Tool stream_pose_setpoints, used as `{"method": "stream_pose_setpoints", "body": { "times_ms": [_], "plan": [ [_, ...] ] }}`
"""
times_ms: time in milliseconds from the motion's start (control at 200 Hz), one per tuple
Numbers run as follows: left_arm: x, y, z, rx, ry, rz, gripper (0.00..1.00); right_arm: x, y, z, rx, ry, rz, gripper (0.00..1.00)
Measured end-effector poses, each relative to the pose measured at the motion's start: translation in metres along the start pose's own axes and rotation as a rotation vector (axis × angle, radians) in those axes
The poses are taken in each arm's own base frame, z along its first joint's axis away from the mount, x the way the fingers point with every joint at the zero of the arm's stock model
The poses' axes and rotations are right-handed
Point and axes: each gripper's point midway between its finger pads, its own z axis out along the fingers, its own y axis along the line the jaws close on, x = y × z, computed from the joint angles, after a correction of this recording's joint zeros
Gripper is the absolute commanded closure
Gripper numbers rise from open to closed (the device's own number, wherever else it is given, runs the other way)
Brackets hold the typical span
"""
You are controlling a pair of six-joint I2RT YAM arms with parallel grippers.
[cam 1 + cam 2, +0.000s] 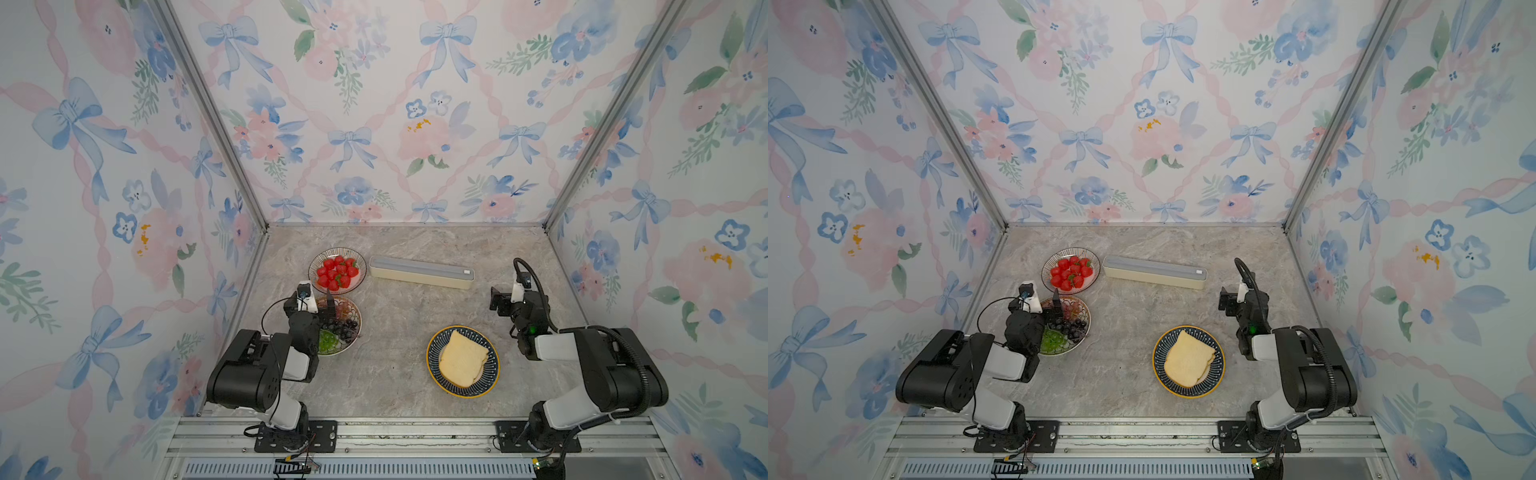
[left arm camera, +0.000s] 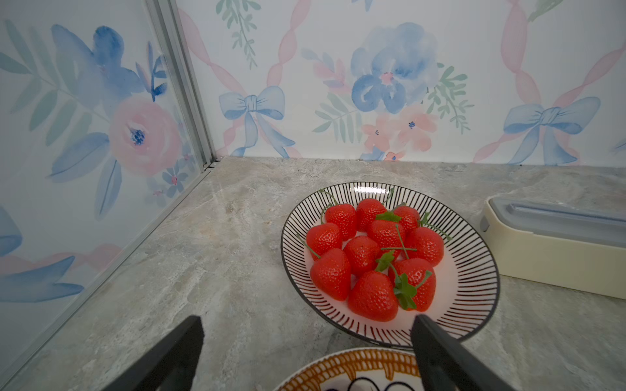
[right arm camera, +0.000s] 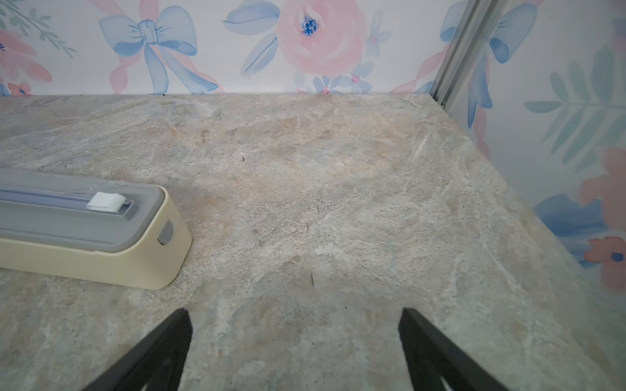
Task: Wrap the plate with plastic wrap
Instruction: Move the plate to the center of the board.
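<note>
Three plates stand on the marble table. A dark blue yellow-rimmed plate [image 1: 434, 350] [image 1: 1220, 365] at the near right carries bread. A striped plate [image 1: 360, 283] [image 1: 1050, 259] [image 2: 474, 270] of strawberries sits at the far left. Nearer, under my left arm, is an orange-rimmed plate [image 1: 355, 308] [image 1: 1084, 308] [image 2: 355, 362] of grapes. The plastic wrap's cream box [image 1: 422, 272] [image 1: 1154, 272] [image 2: 555, 243] [image 3: 78, 230] lies shut at the back; no film shows. My left gripper [image 1: 322, 307] [image 1: 1052, 307] [image 2: 308, 325] hangs open over the grape plate. My right gripper [image 1: 498, 301] [image 1: 1227, 301] [image 3: 295, 316] is open above bare table right of the box.
Floral walls with aluminium corner posts [image 1: 232, 145] close in the table on three sides. The arm bases sit on a metal rail [image 1: 415, 432] along the front edge. Bare marble [image 1: 395, 332] lies between the grape plate and the bread plate.
</note>
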Motion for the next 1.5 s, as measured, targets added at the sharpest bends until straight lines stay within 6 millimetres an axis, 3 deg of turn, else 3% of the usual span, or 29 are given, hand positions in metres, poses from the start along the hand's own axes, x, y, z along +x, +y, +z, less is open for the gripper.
{"method": "stream_pose_setpoints", "body": {
  "times_ms": [1050,1220,1320,1500],
  "plan": [
    [0.000,-0.001,0.000,0.005,-0.001,-0.001,0.02,0.000,0.000,0.000,-0.002,0.000,0.001,0.03],
    [-0.025,0.011,-0.006,-0.051,-0.059,-0.036,0.02,-0.002,-0.001,-0.004,0.001,0.009,0.004,0.03],
    [-0.049,0.016,-0.014,-0.068,-0.117,-0.062,0.02,-0.020,-0.007,-0.014,0.018,0.001,0.016,0.03],
    [-0.086,0.011,-0.016,-0.030,-0.162,-0.186,0.02,-0.090,-0.009,-0.034,0.019,-0.048,0.072,0.03]
  ]
}}
